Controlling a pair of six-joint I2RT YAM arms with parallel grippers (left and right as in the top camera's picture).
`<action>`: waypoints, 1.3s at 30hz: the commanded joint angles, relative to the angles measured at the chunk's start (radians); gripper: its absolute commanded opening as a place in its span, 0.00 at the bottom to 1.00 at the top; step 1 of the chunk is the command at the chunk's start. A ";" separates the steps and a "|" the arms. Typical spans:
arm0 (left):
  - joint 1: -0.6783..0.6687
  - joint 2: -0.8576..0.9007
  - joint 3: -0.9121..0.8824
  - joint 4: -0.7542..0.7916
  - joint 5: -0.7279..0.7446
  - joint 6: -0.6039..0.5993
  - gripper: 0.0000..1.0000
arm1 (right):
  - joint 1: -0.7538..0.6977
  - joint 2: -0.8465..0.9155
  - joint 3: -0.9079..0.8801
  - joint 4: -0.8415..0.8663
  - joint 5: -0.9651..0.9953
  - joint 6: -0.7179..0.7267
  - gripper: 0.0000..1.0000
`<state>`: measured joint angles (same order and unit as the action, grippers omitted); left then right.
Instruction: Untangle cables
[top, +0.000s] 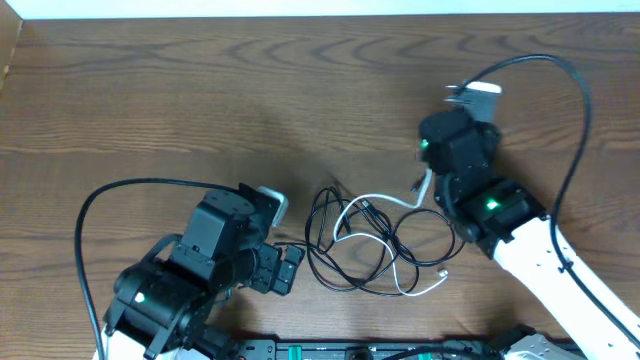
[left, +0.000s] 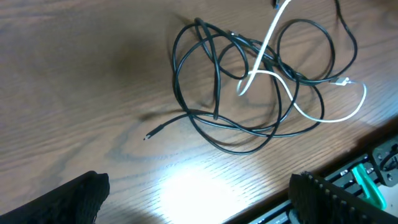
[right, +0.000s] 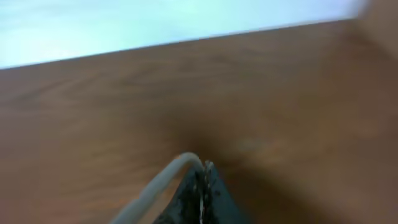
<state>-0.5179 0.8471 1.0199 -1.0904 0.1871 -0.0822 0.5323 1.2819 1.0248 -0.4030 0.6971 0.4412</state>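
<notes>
A tangle of thin cables lies mid-table: black loops (top: 330, 262) with one white cable (top: 385, 203) threaded through them. My right gripper (top: 426, 186) stands at the tangle's right edge, shut on the white cable, which rises to it from the heap. In the right wrist view the white cable (right: 163, 182) bends out of the closed gripper (right: 203, 177). My left gripper (top: 294, 268) rests open just left of the tangle, holding nothing. From the left wrist, the black loops (left: 217, 81) and white cable (left: 264, 46) lie ahead of my wide-apart gripper (left: 199, 202); a loose black plug end (left: 147, 137) points toward it.
Thick black robot leads arc over the table at the right (top: 565, 75) and left (top: 110, 188). A rail with green parts (left: 368, 182) runs along the table's near edge, close in front of the tangle. The table's far edge (top: 320, 14) meets a pale wall.
</notes>
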 joint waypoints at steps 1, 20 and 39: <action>0.003 0.000 0.011 -0.001 -0.015 -0.009 0.98 | -0.111 -0.009 0.002 -0.077 0.248 0.172 0.01; 0.003 0.000 0.011 -0.004 -0.002 -0.009 0.98 | -0.842 -0.006 0.002 -0.188 -0.484 0.170 0.02; 0.003 0.000 0.011 -0.001 0.045 -0.009 0.98 | -0.878 0.001 0.002 -0.296 -0.751 0.399 0.99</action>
<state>-0.5179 0.8509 1.0199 -1.0924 0.2184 -0.0822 -0.3466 1.2819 1.0245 -0.6785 -0.0486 0.6716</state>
